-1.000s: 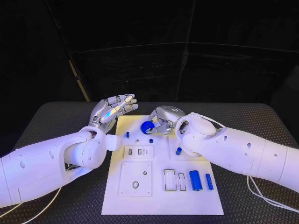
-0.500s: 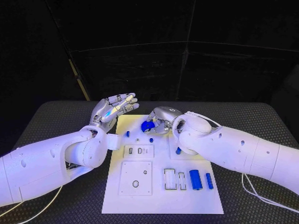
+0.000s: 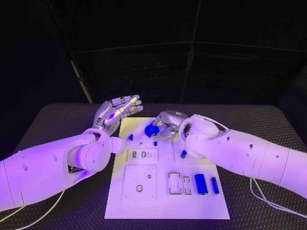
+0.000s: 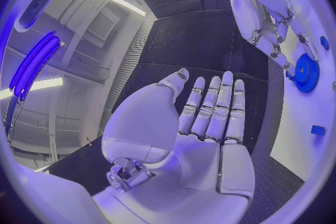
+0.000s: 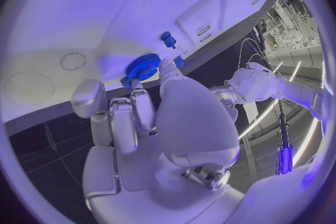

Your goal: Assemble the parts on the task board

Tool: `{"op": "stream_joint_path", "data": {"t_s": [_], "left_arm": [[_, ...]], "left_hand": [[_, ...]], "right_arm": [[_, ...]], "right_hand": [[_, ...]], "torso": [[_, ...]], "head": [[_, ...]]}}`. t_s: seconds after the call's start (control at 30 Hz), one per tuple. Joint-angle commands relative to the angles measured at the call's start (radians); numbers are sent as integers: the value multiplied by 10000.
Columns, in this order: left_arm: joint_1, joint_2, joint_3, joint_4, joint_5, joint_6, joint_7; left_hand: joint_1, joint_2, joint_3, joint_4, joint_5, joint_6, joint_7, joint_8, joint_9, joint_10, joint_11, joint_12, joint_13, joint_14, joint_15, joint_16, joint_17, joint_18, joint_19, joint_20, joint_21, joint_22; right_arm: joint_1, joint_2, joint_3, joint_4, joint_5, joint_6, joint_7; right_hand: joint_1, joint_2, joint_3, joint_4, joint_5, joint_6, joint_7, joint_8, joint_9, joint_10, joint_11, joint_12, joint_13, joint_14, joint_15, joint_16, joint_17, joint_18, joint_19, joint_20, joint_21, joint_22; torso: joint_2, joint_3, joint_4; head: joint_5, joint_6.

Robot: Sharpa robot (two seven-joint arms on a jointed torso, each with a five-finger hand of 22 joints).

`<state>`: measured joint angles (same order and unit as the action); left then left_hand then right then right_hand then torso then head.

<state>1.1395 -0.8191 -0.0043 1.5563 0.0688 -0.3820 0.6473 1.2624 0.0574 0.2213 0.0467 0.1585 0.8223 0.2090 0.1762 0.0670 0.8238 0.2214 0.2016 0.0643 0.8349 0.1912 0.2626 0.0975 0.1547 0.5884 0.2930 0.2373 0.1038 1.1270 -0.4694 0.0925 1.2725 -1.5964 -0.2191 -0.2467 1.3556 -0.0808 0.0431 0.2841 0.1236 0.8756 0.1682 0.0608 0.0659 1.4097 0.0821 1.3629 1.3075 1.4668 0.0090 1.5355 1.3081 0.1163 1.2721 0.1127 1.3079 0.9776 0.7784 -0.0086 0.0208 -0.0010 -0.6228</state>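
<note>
Right hand (image 3: 169,120) pinches the blue gear (image 3: 151,130) by its toothed rim at the task board (image 3: 195,201); it seems light, stiff plastic, so the rim gives good hold, while the left hand (image 3: 115,111) hovers released.

- Far end of task board (image 3: 195,211): taken up by right hand (image 3: 169,120), its fingers around a blue gear (image 3: 152,130).
- Beyond the board's far-left corner: left hand (image 3: 116,112) raised, fingers spread, nothing in it.
- Board's mid-right: two blue cylinders (image 3: 206,184) lying side by side.
- Board's near end: bare white plate.
</note>
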Motion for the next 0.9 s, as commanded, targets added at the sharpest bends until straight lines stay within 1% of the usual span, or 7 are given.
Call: {"op": "stream_joint_path", "data": {"t_s": [0.03,0.27,0.37,0.6,0.73,0.83,0.9], "left_arm": [[19,-6,10,13,-15,119,64],[18,-15,10,-12,-15,124,72],[17,-17,9,-40,-15,126,85],[15,-35,8,-85,-15,162,96],[14,-35,8,-128,-15,263,116],[13,-23,7,-164,-15,331,117],[12,-8,7,-200,-15,373,110]], "left_hand": [[-69,-26,24,1,6,57,608,-45,-17,4,37,-10,-14,13,13,-17,-12,128,89,-14,53,-12],[-67,-27,27,-2,7,57,607,-47,-17,1,37,-12,-14,12,14,-19,-14,127,89,-14,52,-13],[-67,-27,27,-3,7,58,607,-48,-18,1,37,-13,-14,12,14,-19,-14,126,90,-14,52,-14],[2,11,109,-62,16,102,565,-49,-15,33,11,-7,-9,59,1,-7,-24,129,101,-19,51,-26],[39,38,288,-135,17,231,495,-52,-14,153,-51,3,-7,288,-64,16,-39,183,188,-24,83,-41],[-14,21,363,-134,15,320,471,-59,-16,249,-83,4,-8,450,-111,16,-53,232,354,-26,159,-29],[-48,8,402,-131,11,382,455,-62,-16,317,-103,6,-7,531,-133,5,-65,251,454,-32,201,-24]], "right_arm": [[9,-173,2,223,-53,-795,244],[-33,-898,4,814,820,-2681,1655],[-41,-1401,5,1125,1641,-3089,2443],[-42,-2674,3,1602,2637,-2515,3017],[-42,-3574,-1,1672,2848,-1828,3197],[-44,-3956,-3,1577,2939,-1547,3332],[-46,-4182,-4,1482,3008,-1402,3441]], "right_hand": [[24,114,-52,-21,196,119,-1,60,29,61,-12,79,112,813,-35,23,1542,-63,34,-5,46,31],[303,172,-7,-173,443,219,22,67,36,48,-2,58,97,814,-28,26,1552,-67,43,-1,64,52],[438,189,12,-258,562,261,32,67,36,14,7,16,57,811,-20,22,1546,-62,18,5,47,19],[578,80,-64,-386,737,311,32,58,32,-138,6,-168,-135,764,-18,-46,1358,-19,-134,12,-78,-223],[784,-48,-141,-524,807,336,9,55,29,-233,-13,-287,-251,737,-30,-92,1250,6,-224,7,-157,-358],[976,-112,-176,-632,809,367,-20,59,30,-255,-38,-322,-279,734,-51,-102,1238,12,-248,-9,-181,-391],[1080,-137,-194,-689,820,376,-32,58,29,-269,-49,-346,-298,733,-62,-108,1233,16,-263,-18,-197,-417]], "torso": [[-8,4,-6],[-16,14,-28],[-31,32,-49],[-47,16,-51],[-70,42,-76],[-63,46,-72],[-74,72,-86]], "head": [[2,4],[-8,30],[8,14],[-160,125],[-274,117],[-370,137],[-401,122]]}}
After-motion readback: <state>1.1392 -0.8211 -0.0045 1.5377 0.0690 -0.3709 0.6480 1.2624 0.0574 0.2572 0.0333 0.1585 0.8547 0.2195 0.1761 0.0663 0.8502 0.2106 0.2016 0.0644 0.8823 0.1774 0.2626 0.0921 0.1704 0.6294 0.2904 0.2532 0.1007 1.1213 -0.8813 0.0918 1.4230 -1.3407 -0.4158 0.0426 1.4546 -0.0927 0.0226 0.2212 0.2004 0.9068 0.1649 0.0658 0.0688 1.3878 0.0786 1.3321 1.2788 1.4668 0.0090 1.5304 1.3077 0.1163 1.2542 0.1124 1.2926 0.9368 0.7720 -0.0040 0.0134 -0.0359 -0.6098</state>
